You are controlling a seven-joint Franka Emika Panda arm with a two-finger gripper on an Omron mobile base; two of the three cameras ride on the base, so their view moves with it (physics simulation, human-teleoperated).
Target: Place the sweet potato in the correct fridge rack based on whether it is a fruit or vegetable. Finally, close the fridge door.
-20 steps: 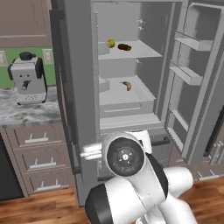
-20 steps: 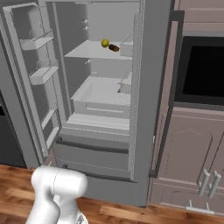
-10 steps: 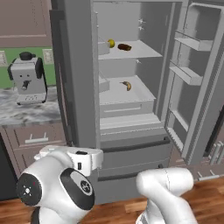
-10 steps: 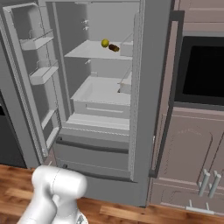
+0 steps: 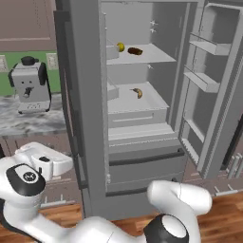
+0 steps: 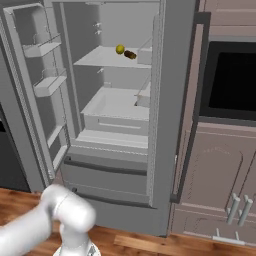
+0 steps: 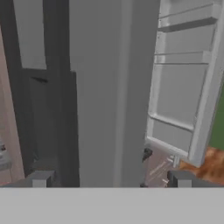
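At far left, a coffee machine [image 5: 29, 84] is seen on the marble surface [image 5: 28, 121], with the gripper [image 7: 109, 178] low beside the fridge door edge [image 7: 111, 87], fingertips [image 7: 40, 178] spread apart and nothing held. In the open fridge, the sweet potato [image 5: 135, 51] is shown lying on the upper fridge rack [image 5: 152, 56], just beside a round yellow fruit [image 5: 120, 46]; a banana [image 5: 137, 92] is shown on the shelf below. The door bins [image 5: 209, 46] are seen at right.
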